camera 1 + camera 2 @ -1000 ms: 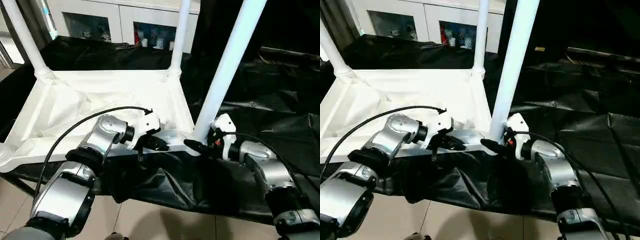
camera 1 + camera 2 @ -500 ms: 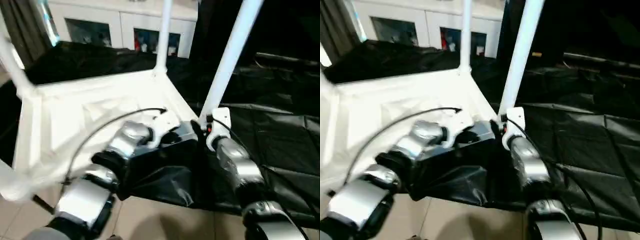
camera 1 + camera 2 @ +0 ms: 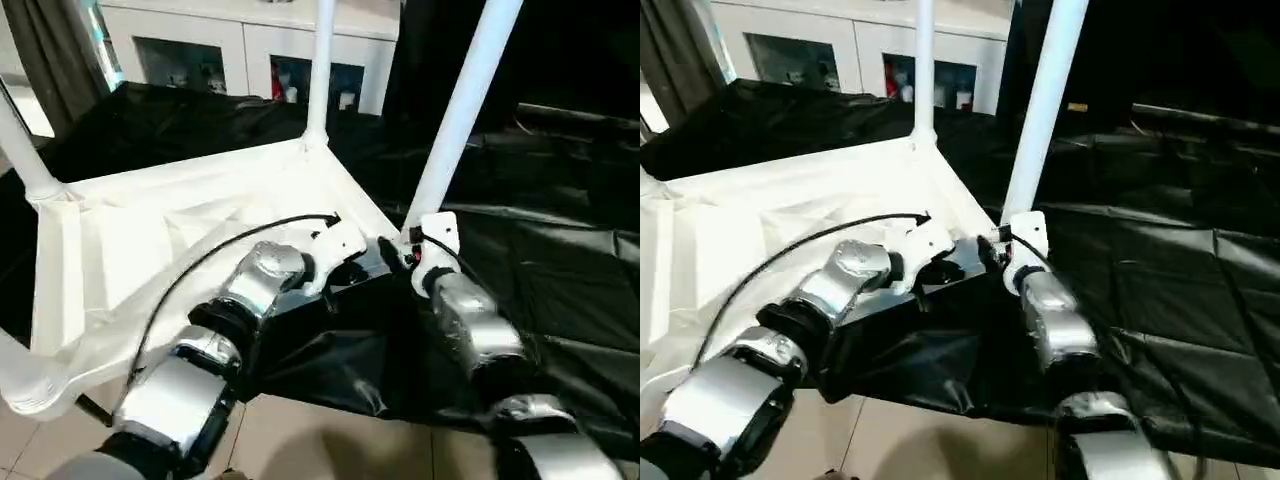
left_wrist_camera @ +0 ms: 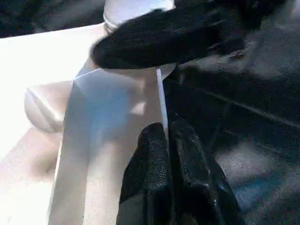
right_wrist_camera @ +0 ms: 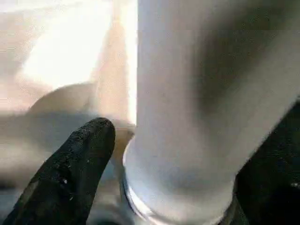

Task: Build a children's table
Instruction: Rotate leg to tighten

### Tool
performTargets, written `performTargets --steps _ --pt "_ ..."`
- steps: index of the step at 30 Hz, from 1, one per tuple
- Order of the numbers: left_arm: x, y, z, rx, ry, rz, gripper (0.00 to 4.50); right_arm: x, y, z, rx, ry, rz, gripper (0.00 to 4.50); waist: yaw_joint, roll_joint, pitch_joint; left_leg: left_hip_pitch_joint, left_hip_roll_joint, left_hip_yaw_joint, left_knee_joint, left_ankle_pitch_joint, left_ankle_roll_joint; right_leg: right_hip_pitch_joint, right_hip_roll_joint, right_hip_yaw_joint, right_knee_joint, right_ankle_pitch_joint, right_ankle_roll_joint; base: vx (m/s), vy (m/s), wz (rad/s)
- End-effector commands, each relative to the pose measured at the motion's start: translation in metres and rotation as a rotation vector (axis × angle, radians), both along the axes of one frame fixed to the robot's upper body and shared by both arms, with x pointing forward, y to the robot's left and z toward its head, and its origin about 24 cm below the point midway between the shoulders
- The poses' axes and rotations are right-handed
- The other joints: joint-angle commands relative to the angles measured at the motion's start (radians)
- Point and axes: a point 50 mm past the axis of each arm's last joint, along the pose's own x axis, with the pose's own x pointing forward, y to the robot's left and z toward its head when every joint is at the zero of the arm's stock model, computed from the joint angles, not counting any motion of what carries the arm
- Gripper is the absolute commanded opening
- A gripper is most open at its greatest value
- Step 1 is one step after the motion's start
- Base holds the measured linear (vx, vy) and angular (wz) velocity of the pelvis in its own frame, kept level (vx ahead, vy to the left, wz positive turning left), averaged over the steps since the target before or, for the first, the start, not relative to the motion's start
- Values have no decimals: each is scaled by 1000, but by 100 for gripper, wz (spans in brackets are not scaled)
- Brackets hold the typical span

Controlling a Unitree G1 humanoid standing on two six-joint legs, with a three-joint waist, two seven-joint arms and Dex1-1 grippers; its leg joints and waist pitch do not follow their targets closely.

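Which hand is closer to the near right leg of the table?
Right. The right hand is at the base of that leg, a finger beside it. The left hand sits on the tabletop rim, a little further left.

I see a white plastic rectangular tabletop [image 3: 180, 230], smooth with a slight sheen, lying upside down on a glossy, crinkled black plastic sheet [image 3: 560, 260]. The long white tapered tube leg [image 3: 462, 105] nearest me looks smooth and satiny, ringed at its base in my right wrist view. My silver forearms [image 3: 1050, 325] are brushed metal. The black fingers [image 4: 171, 178] look matt and finely grained, like rubber. Behind, a white glass-door cabinet [image 3: 250, 45] shines.
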Motion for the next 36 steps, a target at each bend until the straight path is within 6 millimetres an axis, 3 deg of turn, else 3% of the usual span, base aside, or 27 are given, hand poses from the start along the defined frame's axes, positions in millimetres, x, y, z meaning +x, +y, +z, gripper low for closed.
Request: performTargets --steps 1,8,9,12,15,16,26,29,31,32,34,35,36 --pt "-12 5 -14 9 78 -91 0 -8 12 3 20 -5 203 382 3 -9 -38 5 19 -8 -64 -293 49 24 -20 15 -77 -163 -175 0 0 0" --pt "-17 33 -8 8 166 -238 0 -25 -15 10 9 45 473 382 8 -14 -41 3 21 -5 -55 -191 95 34 -17 13 -56 -5 -248 0 0 0" --pt "-17 36 -7 6 180 -243 0 -26 -18 11 2 49 494 382 8 -12 -40 5 22 -4 -55 -188 96 32 -18 12 -55 3 -260 0 0 0" --pt "-18 42 -6 1 220 -259 0 -27 -23 13 -6 63 535 382 14 -20 -38 7 26 0 -52 -182 96 31 -17 12 -50 6 -283 0 0 0" --pt "-19 45 -6 2 227 -268 0 -28 -26 14 2 72 546 382 17 -22 -37 8 27 1 -52 -185 93 30 -19 12 -50 -8 -287 0 0 0" --pt "-19 45 -6 -3 229 -270 0 -28 -26 14 8 76 552 365 17 -28 -36 9 27 2 -51 -191 92 29 -19 13 -52 -17 -286 0 0 0" --pt "-22 41 -10 -26 207 -249 0 -33 -17 2 73 98 518 283 18 -30 -36 6 24 1 -49 -167 96 30 -21 15 -49 -18 -277 0 0 0" --pt "-23 36 -13 -18 194 -223 0 -32 -16 -3 108 94 430 277 13 -27 -31 10 25 -2 -57 -232 71 25 -23 16 -61 -111 -261 0 0 0" --pt "-20 24 -19 9 136 -153 0 -28 -15 -14 110 94 247 275 7 -19 -29 13 27 -7 -66 -295 35 20 -25 19 -69 -204 -239 0 0 0" --pt "-20 24 -19 9 136 -153 0 -28 -15 -14 110 94 247 275 4 -20 -28 15 28 -7 -68 -309 24 16 -25 19 -73 -223 -233 0 0 0" --pt "-12 1 -17 -23 50 -19 0 -21 -13 -22 124 85 11 275 2 -13 -27 22 26 -11 -72 -373 -13 9 -26 20 -82 -312 -206 0 0 0" --pt "-12 -1 -16 -25 44 -10 0 -21 -13 -22 125 88 -8 274 -2 -18 -27 21 25 -10 -72 -380 -16 7 -24 20 -85 -323 -197 0 0 0" --pt "-11 -11 -17 -26 28 23 0 -18 -10 -26 110 105 -86 274 -3 -11 -26 22 22 -11 -72 -388 -18 5 -23 21 -91 -348 -176 0 0 0"
